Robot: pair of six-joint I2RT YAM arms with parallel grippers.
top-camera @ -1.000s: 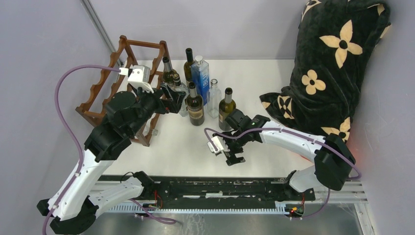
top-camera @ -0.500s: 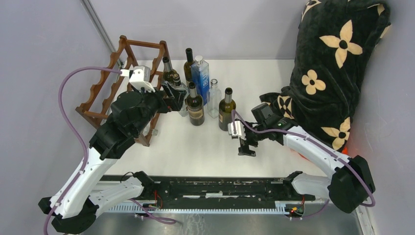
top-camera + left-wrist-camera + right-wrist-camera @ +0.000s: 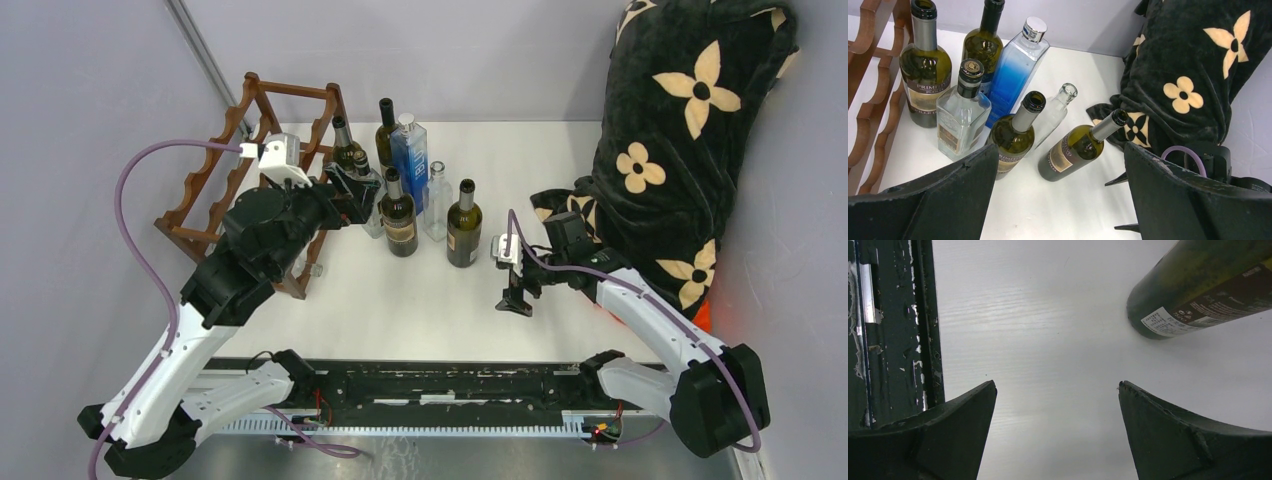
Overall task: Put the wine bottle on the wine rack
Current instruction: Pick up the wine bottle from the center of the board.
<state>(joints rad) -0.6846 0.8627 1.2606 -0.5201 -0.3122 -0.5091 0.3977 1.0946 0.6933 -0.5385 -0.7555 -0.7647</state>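
Reaching stage: left end effector [image 3: 350, 194], right end effector [image 3: 517, 292] were seen wide, empty; wine bottle [image 3: 463, 236] was judged next for gripping, then wine rack [image 3: 214, 172].

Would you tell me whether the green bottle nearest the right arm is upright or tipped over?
Upright: the green bottle stands on its base on the white table, neck pointing up.

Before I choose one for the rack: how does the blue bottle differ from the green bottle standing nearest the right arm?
The blue bottle is flat-sided, see-through blue glass; the green bottle is round and dark olive. The blue bottle wears a silver cap; the green bottle's mouth is open. The blue bottle stands toward the back of the cluster; the green bottle stands at its front right edge. Both stand upright on the white table, and nothing grips either.
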